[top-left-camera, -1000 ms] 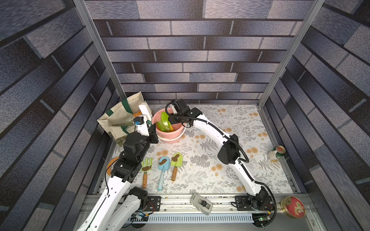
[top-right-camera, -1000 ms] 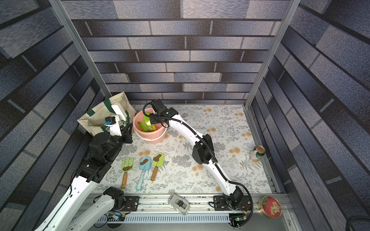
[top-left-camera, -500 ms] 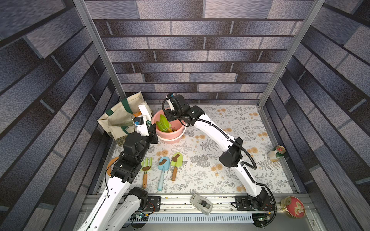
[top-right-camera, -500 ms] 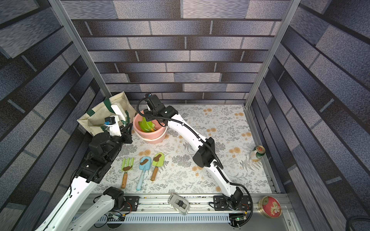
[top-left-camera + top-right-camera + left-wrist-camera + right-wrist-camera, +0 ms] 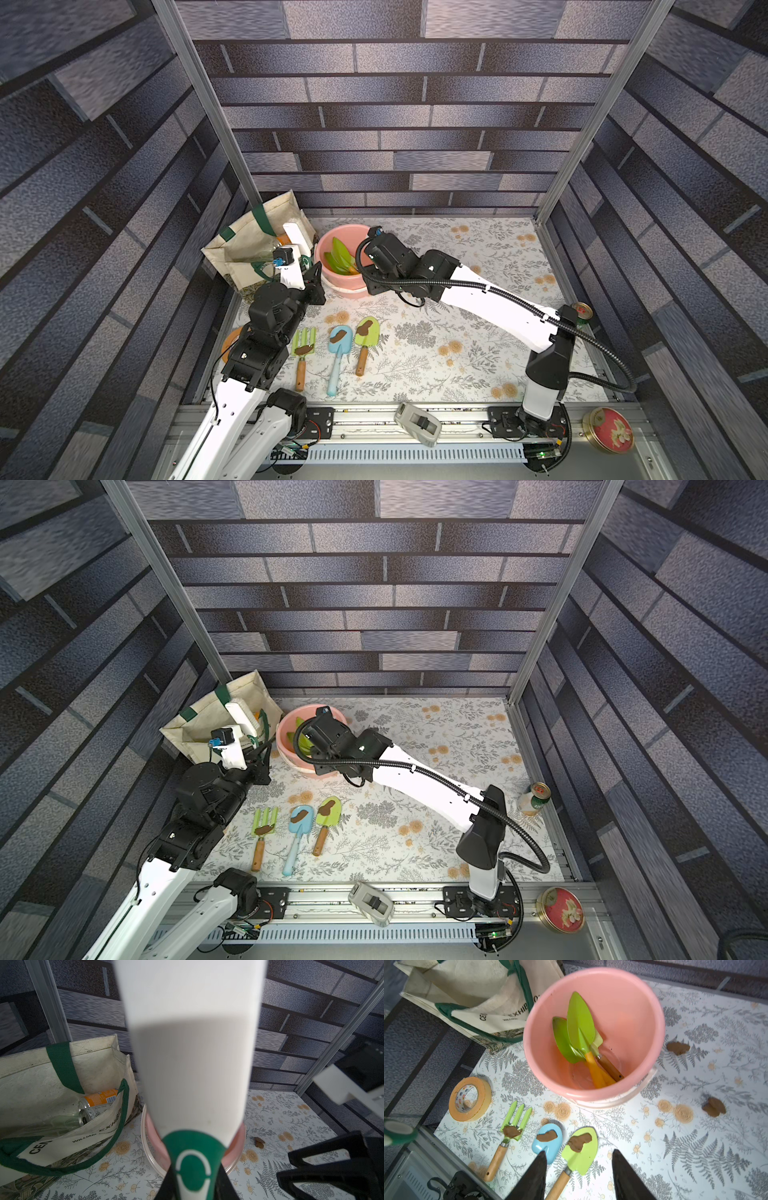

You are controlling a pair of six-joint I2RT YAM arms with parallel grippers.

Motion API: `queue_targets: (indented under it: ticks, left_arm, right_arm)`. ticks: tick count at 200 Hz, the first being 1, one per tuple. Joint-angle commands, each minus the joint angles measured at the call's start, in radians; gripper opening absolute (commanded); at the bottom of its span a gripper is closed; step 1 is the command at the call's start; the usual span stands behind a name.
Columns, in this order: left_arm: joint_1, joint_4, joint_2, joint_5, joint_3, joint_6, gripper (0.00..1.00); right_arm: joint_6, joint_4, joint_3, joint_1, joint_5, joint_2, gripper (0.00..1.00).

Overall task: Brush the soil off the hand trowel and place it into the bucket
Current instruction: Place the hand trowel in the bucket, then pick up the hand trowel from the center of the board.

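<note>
Right fingers (image 5: 533, 1178) parted, left fingers (image 5: 225, 1186) clamping brush (image 5: 191, 1064), clean green trowels (image 5: 580, 1022) in bucket (image 5: 633, 1012)

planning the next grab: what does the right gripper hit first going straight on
Probably the lime-green metal trowel with a wooden handle, near the brown soil blob on its blade, framed by the open right gripper. Depth is unclear; it could instead reach the floral mat just beyond.

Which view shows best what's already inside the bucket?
Right wrist: it looks into the bucket, showing the green trowels whole. Both top views catch mainly blades, the right arm overlapping the rim. Left wrist: the brush hides the inside.
</note>
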Motion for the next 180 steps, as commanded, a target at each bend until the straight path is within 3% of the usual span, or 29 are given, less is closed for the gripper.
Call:
queue_targets:
  ticks: [1,73,141,180]
  left_arm:
    - [0.005,0.001,0.0,0.067,-0.007,-0.021,0.0]
    - [-0.027,-0.012,-0.094,0.003,-0.031,-0.035,0.0]
    - [-0.033,0.014,-0.145,0.03,-0.046,-0.072,0.0]
    - [-0.042,0.018,-0.198,0.026,-0.064,-0.083,0.0]
  right_arm:
    - [0.122,-0.041,-0.083,0.044,0.013,0.003,0.52]
    - [0.294,-0.007,-0.215,0.148,-0.173,0.143,0.55]
    - [0.361,-0.035,-0.095,0.185,-0.235,0.396,0.57]
    - [0.384,-0.056,-0.086,0.191,-0.248,0.427,0.55]
